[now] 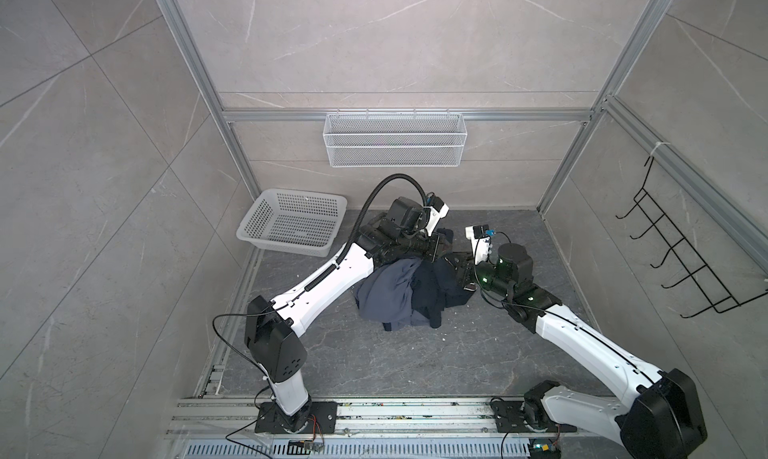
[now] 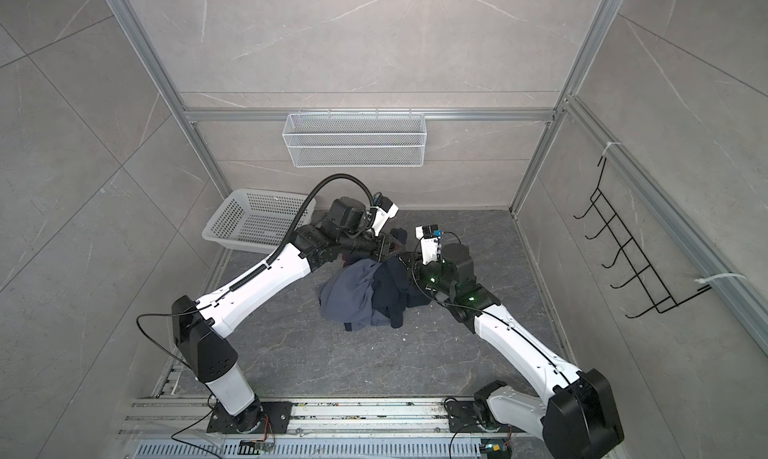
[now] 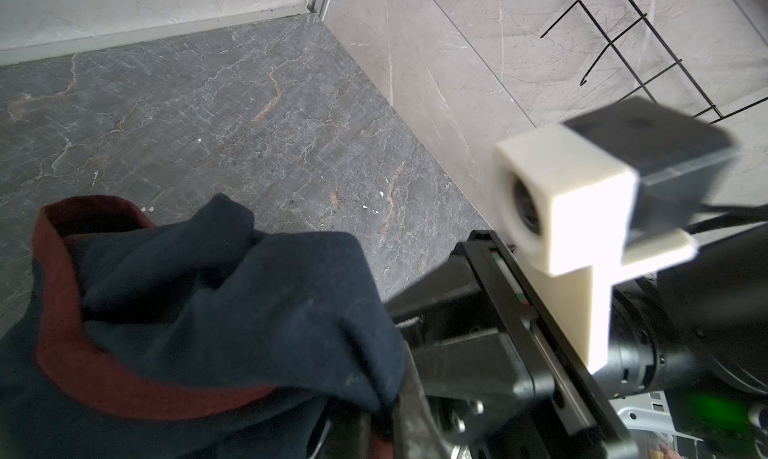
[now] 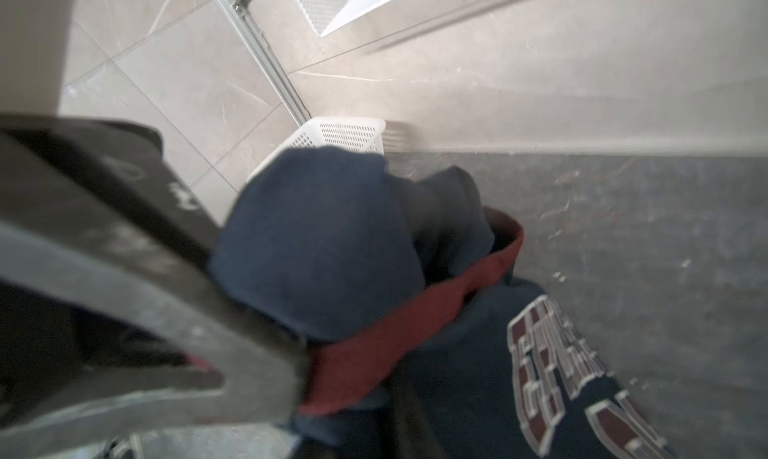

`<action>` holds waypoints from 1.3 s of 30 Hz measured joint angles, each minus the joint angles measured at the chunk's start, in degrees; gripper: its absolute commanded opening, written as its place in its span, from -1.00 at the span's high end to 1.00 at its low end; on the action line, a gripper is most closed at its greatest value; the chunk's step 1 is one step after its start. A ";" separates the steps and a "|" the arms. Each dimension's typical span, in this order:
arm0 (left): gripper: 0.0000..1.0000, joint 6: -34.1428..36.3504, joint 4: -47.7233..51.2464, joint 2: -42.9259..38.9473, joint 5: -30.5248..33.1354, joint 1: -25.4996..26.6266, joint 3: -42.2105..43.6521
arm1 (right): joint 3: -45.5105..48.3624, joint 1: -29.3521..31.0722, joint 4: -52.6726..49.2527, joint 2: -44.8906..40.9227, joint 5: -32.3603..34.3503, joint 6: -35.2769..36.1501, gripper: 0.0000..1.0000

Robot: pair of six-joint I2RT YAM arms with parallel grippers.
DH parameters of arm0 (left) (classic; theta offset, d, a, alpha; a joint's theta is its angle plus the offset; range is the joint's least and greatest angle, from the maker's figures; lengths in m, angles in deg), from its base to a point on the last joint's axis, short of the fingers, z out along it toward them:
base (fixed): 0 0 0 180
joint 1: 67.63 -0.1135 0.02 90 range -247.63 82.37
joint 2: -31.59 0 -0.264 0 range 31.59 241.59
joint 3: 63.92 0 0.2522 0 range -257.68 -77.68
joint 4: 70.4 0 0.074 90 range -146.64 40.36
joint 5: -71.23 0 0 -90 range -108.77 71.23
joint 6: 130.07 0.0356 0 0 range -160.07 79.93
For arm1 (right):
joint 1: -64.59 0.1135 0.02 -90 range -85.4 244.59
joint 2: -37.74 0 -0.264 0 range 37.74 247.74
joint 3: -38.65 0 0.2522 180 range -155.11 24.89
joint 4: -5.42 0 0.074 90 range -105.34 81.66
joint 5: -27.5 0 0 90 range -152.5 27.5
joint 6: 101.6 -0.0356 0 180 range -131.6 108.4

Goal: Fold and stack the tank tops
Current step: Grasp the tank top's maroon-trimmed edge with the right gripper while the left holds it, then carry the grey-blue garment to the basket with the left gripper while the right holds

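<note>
Two tank tops lie in one crumpled heap at the middle of the table (image 1: pixel 374 365), and you have both grippers on the same one. The navy tank top (image 1: pixel 432 290) takes the right side of the heap and overlaps the slate blue-grey tank top (image 1: pixel 384 295), which lies loose with nothing holding it.

Your left gripper (image 1: pixel 441 245) is closed on a bunch of navy cloth at the far edge of the heap. Its wrist view shows the dark-red trim (image 3: pixel 124 386) curling out right at the jaws. Your right gripper (image 1: pixel 457 266) is clamped down just beside it, and its wrist view shows the same red-trimmed edge running in under a finger (image 4: pixel 166 311), with the block lettering (image 4: pixel 561 353) close by.

Two pinches on one trimmed edge make sense as a way to lift this top clear of the other and let it hang open before any fold. The grips sit very near each other, so I judge you need to spread them along the edge. Watch the overlap, since the slate top may drag along. The white basket (image 1: pixel 291 224) stands well apart at the far left
</note>
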 measured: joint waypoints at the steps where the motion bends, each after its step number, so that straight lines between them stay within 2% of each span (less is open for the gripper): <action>1: 0.14 -0.09 -0.13 -0.33 0.68 0.02 0.46 | -0.02 0.15 -0.24 -0.15 1.03 0.24 1.00; 3: -0.30 -0.50 0.31 -2.32 4.70 0.04 2.51 | -0.17 0.11 -2.40 -1.05 4.96 -0.04 1.00; 7: -0.69 -2.12 3.41 -9.14 18.71 0.31 8.37 | -2.43 0.00 -10.97 -3.43 15.76 -1.36 1.00; 9: -0.75 -2.93 4.98 -12.39 24.65 0.28 11.19 | -3.63 0.00 -14.51 -4.26 19.37 -1.60 1.00; 12: -0.79 -4.20 7.21 -13.62 30.10 0.17 13.60 | -3.76 -0.04 -17.40 -5.51 20.83 -2.08 1.00; 19: -0.85 -9.01 9.18 -0.07 33.81 -0.04 14.91 | -3.61 -0.04 -19.43 -7.17 20.79 -3.93 1.00; 21: -0.77 -9.66 9.64 3.80 33.70 -0.33 15.06 | -3.61 -0.04 -20.15 -7.85 20.83 -3.96 1.00; 22: -0.66 -9.92 9.68 5.68 33.42 -0.57 15.06 | -3.61 -0.04 -20.57 -8.22 20.87 -3.96 1.00; 23: -0.45 -10.23 9.64 6.97 32.98 -0.83 15.06 | -3.61 -0.04 -21.03 -8.63 21.00 -3.96 1.00; 26: 0.42 -11.45 9.49 9.42 30.93 -2.58 15.08 | -3.61 -0.04 -22.56 -10.05 21.66 -3.96 1.00; 27: 0.65 -11.76 9.35 9.57 30.23 -3.37 15.13 | -3.61 -0.04 -23.08 -10.60 22.10 -3.98 1.00; 29: 0.95 -12.22 8.74 9.18 29.73 -4.83 15.43 | -3.63 -0.04 -24.30 -11.32 23.37 -3.98 1.00; 30: 1.00 -12.24 8.46 8.63 29.24 -5.73 15.76 | -3.76 -0.04 -25.27 -11.58 24.30 -4.02 1.00; 35: 1.00 -12.26 9.29 2.23 28.28 -12.00 15.96 | -5.16 -0.04 -30.14 -11.78 29.70 -5.03 1.00; 39: 1.00 -11.34 12.33 -3.78 27.61 -21.55 9.88 | -5.42 -0.04 -32.63 -12.66 32.22 -5.27 1.00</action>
